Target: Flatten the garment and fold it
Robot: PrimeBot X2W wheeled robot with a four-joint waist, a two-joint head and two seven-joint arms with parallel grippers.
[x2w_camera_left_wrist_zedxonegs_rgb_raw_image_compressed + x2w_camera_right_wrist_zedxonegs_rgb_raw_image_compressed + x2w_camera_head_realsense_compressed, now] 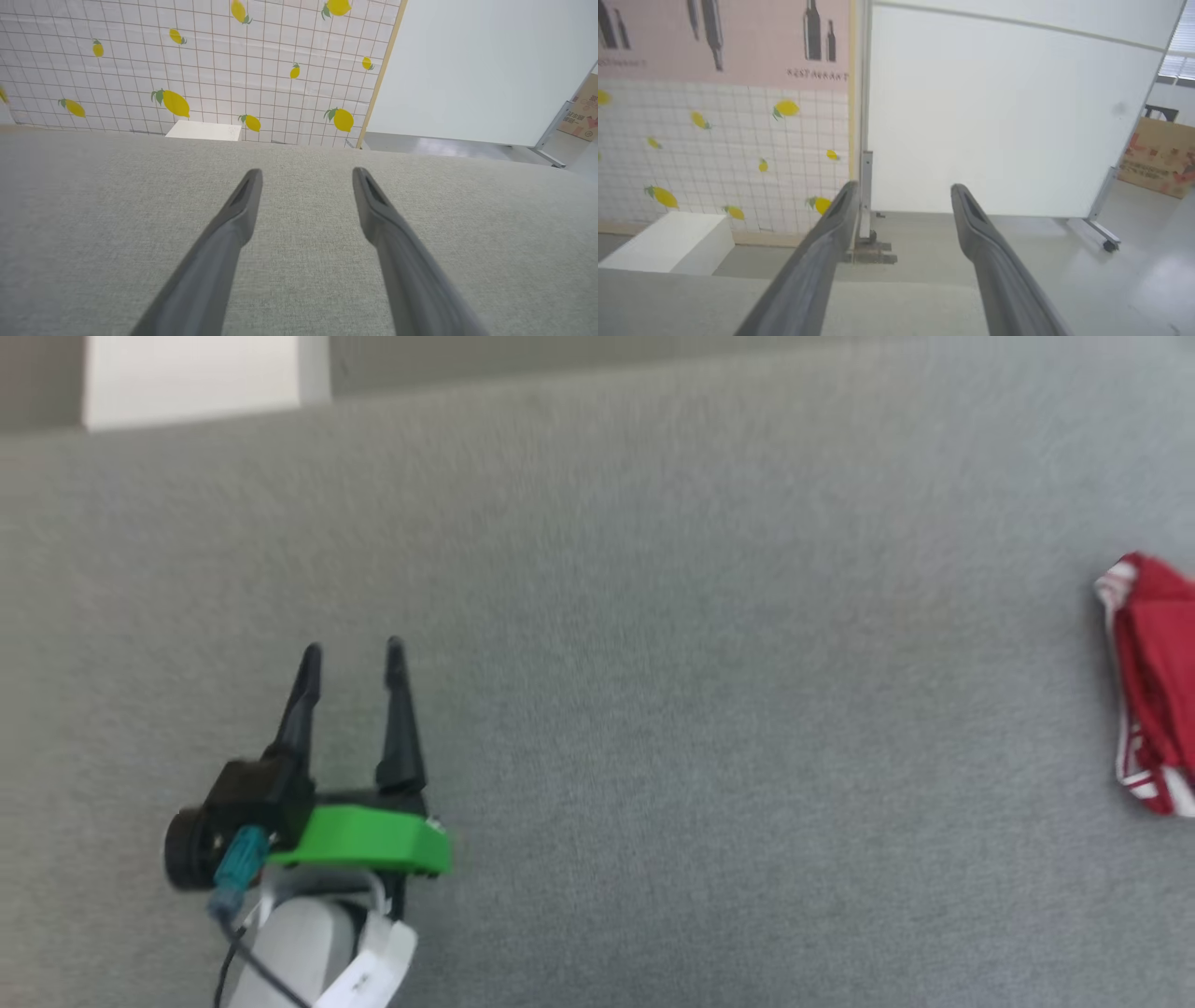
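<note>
The garment (1153,677), a crumpled red jersey with white-striped trim, lies at the far right edge of the head view, cut off by the frame; its letters and number are hidden. My left gripper (353,651) stands open at the lower left of the head view, far from the garment, with nothing between its fingers. In the left wrist view that gripper (307,173) hangs open over bare grey cloth. In the right wrist view my right gripper (903,189) is open and empty, pointing past the table's far edge toward the room.
A grey cloth-covered table (653,663) spreads under everything. A white box (191,378) stands beyond its far edge. Past the table are a lemon-patterned wall (187,70), a white panel on a wheeled stand (999,116) and a cardboard box (1157,158).
</note>
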